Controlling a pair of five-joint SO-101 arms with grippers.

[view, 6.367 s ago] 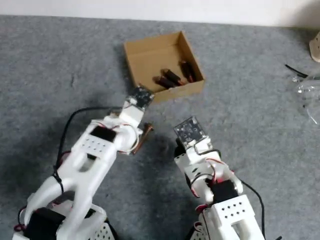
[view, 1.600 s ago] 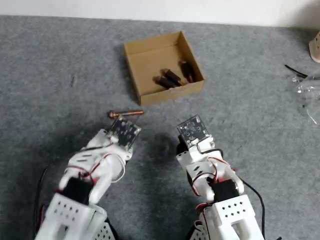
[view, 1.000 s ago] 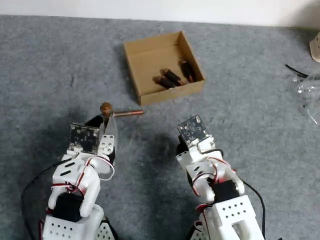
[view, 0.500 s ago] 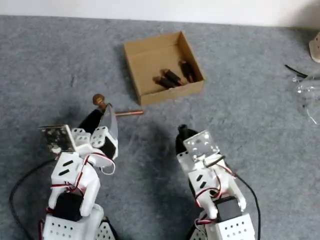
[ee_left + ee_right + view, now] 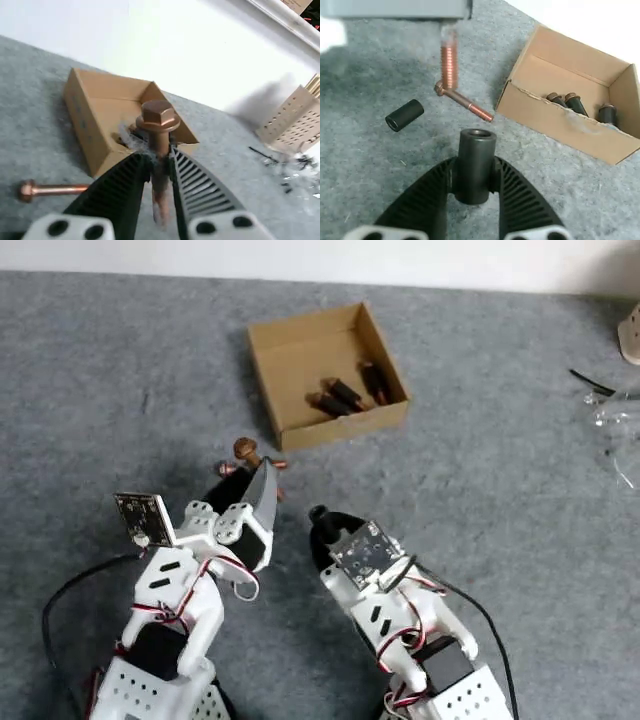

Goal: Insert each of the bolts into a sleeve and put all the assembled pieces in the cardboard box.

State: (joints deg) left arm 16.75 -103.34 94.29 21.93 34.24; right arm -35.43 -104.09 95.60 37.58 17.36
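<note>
My left gripper (image 5: 256,478) is shut on a copper bolt (image 5: 245,450), head up; in the left wrist view the bolt (image 5: 158,150) stands upright between the fingers (image 5: 125,185). My right gripper (image 5: 322,532) is shut on a black sleeve (image 5: 476,165), held upright with its bore open upward, just right of the bolt. In the right wrist view the held bolt's threaded end (image 5: 449,57) hangs beyond the sleeve. A second bolt (image 5: 464,103) and a loose sleeve (image 5: 404,115) lie on the carpet. The cardboard box (image 5: 290,355) holds several assembled pieces (image 5: 348,395).
Grey carpet covers the table. Clear plastic and a black wire (image 5: 608,405) lie at the far right edge, with a beige perforated object (image 5: 631,332) behind them. A white wall runs along the far side beyond the box.
The left gripper has risen with the bolt, and the right gripper has swung left with the sleeve, so the two now stand close together.
</note>
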